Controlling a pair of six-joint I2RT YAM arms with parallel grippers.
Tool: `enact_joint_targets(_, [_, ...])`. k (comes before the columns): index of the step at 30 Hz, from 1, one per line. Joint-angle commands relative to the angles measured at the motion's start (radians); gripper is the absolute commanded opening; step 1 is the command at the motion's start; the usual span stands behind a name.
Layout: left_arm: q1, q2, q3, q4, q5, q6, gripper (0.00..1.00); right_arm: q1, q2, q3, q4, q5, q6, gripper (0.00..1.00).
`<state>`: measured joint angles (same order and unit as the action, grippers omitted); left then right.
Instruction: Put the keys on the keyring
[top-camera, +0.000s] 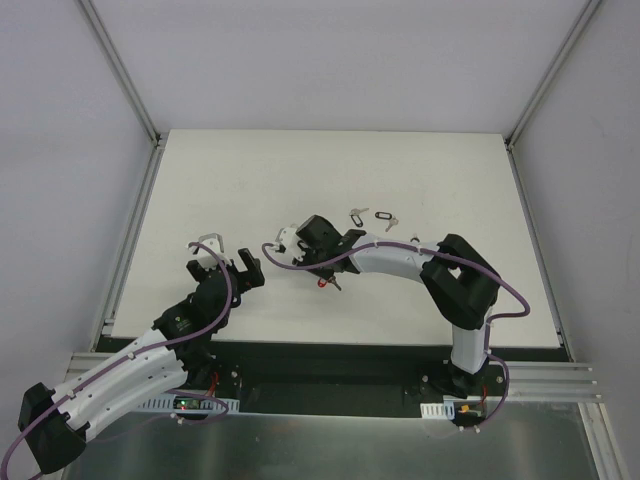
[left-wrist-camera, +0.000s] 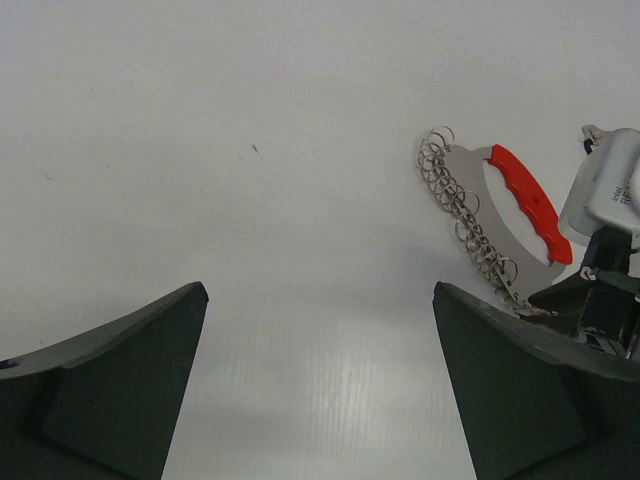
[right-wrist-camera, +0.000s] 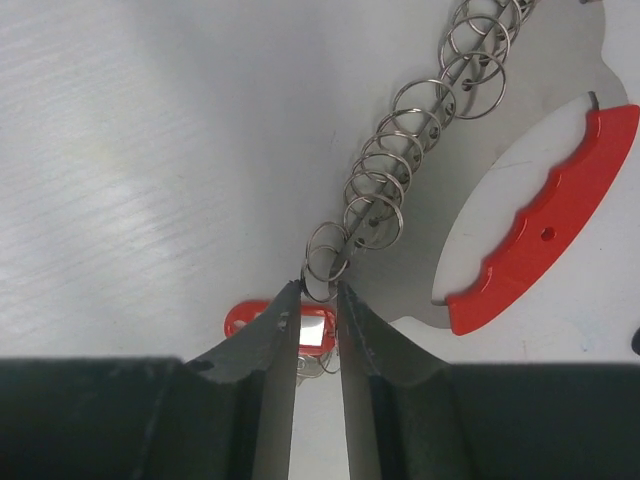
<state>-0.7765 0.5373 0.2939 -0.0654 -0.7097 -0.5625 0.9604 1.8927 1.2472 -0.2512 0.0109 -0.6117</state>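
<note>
1. Right pincer (right-wrist-camera: 320, 288) is sitting at the lower centre of its wrist view. Its jaws are drawn near together with a thin slit showing between them, and I cannot tell whether they are pinching anything.
2. The end ring (right-wrist-camera: 325, 262) is sitting right at the tips, its lower edge dipping between them. It is closing off the row of small split rings (right-wrist-camera: 400, 170), which is running toward the upper right along the grey edge of the keyring (right-wrist-camera: 530, 250). The keyring's red arc is lying at the right of that frame.
3. The red-tagged key (right-wrist-camera: 245, 318) is lying on the counter (right-wrist-camera: 120, 150) just behind the tips, partly hidden by them.
4. Judging from this, the step in hand is getting that key onto the end ring. Doing it well is going to call for squeezing only the ring or only the key, never both stacked. The tips should be staying low and square so the thin wire is not skating out sideways.
5. Left pincer (left-wrist-camera: 320, 290) is hovering with jaws wide apart and nothing between them, the keyring at the right of its view. It is not yet in place to pin the red arc so the keyring is not sliding under a push.
6. The black-tagged keys (top-camera: 384, 215) are lying above centre in the top view, apart from the keyring and not yet threaded.
</note>
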Motion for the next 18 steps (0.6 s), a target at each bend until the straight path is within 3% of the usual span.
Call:
enact_joint_targets(1, [0.013,0.007,-0.007,0.012,-0.017,-0.014,0.96,0.011,0.025,0.041,-0.014,0.047,-0.019,0.23])
enact_joint_targets(8, [0.013,0.018,-0.004,0.012,-0.014,-0.014,0.97,0.017,0.039,0.043,-0.002,0.050,-0.023,0.23])
enact_joint_targets(16, [0.013,0.021,-0.002,0.012,-0.010,-0.013,0.97,0.020,0.014,0.038,-0.013,0.069,-0.025,0.03])
enact_joint_targets(18, [0.013,0.023,0.001,0.010,-0.004,-0.010,0.96,0.018,0.000,0.037,-0.019,0.070,-0.022,0.02])
